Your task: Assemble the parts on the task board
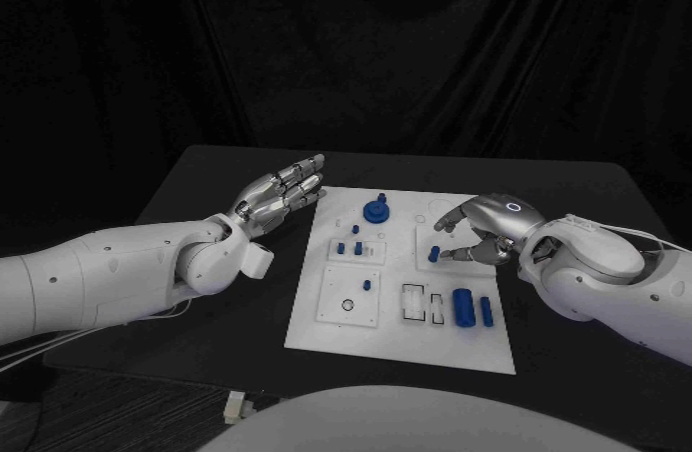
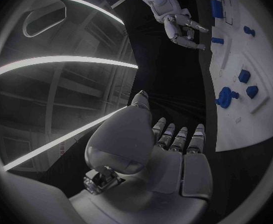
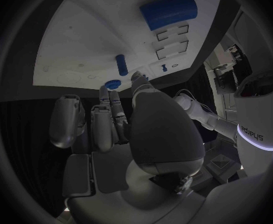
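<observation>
Hovering beside the task board (image 1: 325, 322), the left hand (image 1: 281, 192) is held flat, fingers released; the right hand (image 1: 483, 230) is curled over it, its grasp indiscernible.

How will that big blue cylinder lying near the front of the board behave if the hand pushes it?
The blue cylinder lies on its side on the task board, so it would probably roll if nudged across its axis. It looks rigid and smooth, so likely stiff and a bit slippery. A thinner blue part lies close beside it and might get knocked.
</observation>
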Tool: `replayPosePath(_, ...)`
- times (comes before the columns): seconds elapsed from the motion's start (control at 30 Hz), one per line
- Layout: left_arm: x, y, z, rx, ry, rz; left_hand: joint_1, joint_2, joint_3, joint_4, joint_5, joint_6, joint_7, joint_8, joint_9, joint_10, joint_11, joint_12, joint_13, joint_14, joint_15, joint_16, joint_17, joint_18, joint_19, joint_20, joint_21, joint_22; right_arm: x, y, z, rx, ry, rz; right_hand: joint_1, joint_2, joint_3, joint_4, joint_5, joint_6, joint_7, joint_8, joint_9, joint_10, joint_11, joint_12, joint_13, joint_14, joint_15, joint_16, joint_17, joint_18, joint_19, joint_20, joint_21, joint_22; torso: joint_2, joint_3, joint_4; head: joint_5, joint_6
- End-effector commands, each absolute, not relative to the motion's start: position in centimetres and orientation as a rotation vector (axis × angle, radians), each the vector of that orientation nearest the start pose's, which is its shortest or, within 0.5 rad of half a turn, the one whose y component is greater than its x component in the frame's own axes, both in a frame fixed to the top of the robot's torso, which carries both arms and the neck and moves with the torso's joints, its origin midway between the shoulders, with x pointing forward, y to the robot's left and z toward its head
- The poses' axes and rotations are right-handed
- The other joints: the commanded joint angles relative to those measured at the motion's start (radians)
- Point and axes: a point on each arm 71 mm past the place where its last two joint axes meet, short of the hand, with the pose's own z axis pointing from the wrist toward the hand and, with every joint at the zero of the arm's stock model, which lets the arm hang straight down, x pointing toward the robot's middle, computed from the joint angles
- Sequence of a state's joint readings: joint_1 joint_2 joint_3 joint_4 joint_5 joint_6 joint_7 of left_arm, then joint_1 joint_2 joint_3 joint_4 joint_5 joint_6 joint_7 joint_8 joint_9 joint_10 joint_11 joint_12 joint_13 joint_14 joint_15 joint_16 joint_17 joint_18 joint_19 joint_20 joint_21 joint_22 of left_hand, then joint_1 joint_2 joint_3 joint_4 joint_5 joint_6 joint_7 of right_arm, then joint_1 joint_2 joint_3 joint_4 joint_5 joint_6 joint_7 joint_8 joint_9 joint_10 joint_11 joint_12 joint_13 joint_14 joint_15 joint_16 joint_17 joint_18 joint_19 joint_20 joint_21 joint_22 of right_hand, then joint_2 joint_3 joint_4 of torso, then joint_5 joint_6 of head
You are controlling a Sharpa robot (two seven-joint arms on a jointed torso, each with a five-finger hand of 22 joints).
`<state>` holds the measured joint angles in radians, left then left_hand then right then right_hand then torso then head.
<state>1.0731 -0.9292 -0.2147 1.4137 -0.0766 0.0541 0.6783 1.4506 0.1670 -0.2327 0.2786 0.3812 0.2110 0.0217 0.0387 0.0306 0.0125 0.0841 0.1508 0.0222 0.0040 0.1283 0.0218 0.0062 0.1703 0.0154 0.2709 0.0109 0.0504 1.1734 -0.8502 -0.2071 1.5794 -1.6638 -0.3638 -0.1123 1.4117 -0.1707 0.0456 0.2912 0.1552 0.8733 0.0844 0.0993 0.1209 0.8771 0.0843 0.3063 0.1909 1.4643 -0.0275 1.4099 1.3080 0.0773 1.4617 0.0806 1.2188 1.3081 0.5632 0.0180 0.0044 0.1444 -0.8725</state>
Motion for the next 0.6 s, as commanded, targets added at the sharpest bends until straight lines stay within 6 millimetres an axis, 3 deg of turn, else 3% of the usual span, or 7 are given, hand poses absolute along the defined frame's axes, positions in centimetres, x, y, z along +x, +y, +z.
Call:
replayPosePath(0.03,43.8,27.2,-27.4,-0.997,1.412,-1.791,0.012,0.000,-0.007,-0.001,0.002,0.007,0.002,0.004,0.001,-0.002,0.002,0.002,0.001,0.000,-0.001,-0.005,-0.001,-0.003,0.002,-0.002,0.001,0.001,43.9,-18.4,-25.2,-0.422,1.740,0.583,0.029,0.011,0.007,-0.006,0.049,0.009,0.015,0.000,-0.003,-0.004,0.000,-0.010,-0.008,0.055,-0.001,-0.007,-0.007,-0.008,0.021,-0.006,-0.010,0.172,0.000,0.0002,0.0003,0.001,0.000)
replayPosePath(0.1,43.8,27.2,-27.4,-0.996,1.411,-1.791,0.012,0.000,-0.007,-0.001,0.002,0.007,0.002,0.004,0.001,-0.002,0.002,0.002,0.001,0.000,-0.001,-0.005,-0.001,-0.003,0.002,-0.002,0.001,0.001,43.9,-18.2,-25.5,-0.427,1.747,0.586,0.047,0.019,0.013,-0.011,0.094,0.018,0.020,0.004,-0.003,0.002,-0.001,-0.012,-0.011,0.053,-0.002,-0.010,-0.012,-0.007,0.018,-0.006,-0.015,0.171,0.000,0.0002,0.0003,0.000,0.000)
replayPosePath(0.2,43.8,27.2,-27.4,-0.996,1.409,-1.790,0.012,0.000,-0.007,-0.001,0.002,0.008,0.002,0.004,0.001,-0.002,0.002,0.003,0.001,0.000,-0.001,-0.006,-0.001,-0.002,0.002,-0.002,0.001,0.000,43.9,-17.9,-25.9,-0.435,1.754,0.591,0.079,0.029,0.027,-0.024,0.208,0.035,0.025,0.011,0.000,0.013,-0.003,-0.017,-0.017,0.050,-0.003,-0.014,-0.018,-0.005,0.012,-0.007,-0.022,0.168,0.000,0.0001,0.0003,0.000,0.000)
replayPosePath(0.3,43.8,27.2,-27.4,-0.995,1.407,-1.788,0.012,0.000,-0.007,-0.001,0.003,0.009,0.002,0.004,0.001,-0.003,0.002,0.003,0.001,0.000,-0.003,-0.006,-0.001,-0.002,0.001,-0.002,0.000,-0.002,44.0,-17.5,-26.2,-0.443,1.763,0.596,0.093,0.030,0.039,-0.031,0.279,0.040,0.024,0.011,0.001,0.023,-0.003,-0.019,-0.022,0.047,-0.003,-0.017,-0.024,-0.004,0.008,-0.007,-0.028,0.166,0.000,0.0002,0.0002,-0.001,0.000)
replayPosePath(0.53,43.8,27.3,-27.3,-0.993,1.403,-1.785,0.006,-0.004,-0.015,0.005,-0.002,0.006,-0.009,0.005,0.000,-0.003,-0.005,0.003,0.001,-0.003,-0.016,-0.016,-0.004,0.004,-0.002,-0.013,-0.001,-0.008,44.1,-17.0,-27.1,-0.459,1.790,0.596,0.097,0.031,0.045,-0.033,0.290,0.048,0.029,0.014,0.003,0.032,-0.004,-0.018,-0.023,0.044,-0.003,-0.024,-0.033,-0.001,0.002,-0.007,-0.041,0.163,0.000,0.0005,0.0003,0.001,0.000)
replayPosePath(0.6,43.7,27.3,-27.3,-0.993,1.402,-1.784,0.006,-0.004,-0.016,0.006,-0.002,0.005,-0.013,0.004,0.000,-0.004,-0.005,0.002,0.001,-0.003,-0.017,-0.016,-0.004,0.004,-0.002,-0.014,-0.001,-0.008,44.1,-16.9,-27.2,-0.462,1.794,0.598,0.104,0.032,0.057,-0.035,0.314,0.064,0.030,0.022,0.009,0.052,-0.005,-0.010,-0.022,0.041,-0.003,-0.027,-0.037,0.000,-0.002,-0.006,-0.047,0.161,0.000,0.0003,0.0005,0.001,0.000)
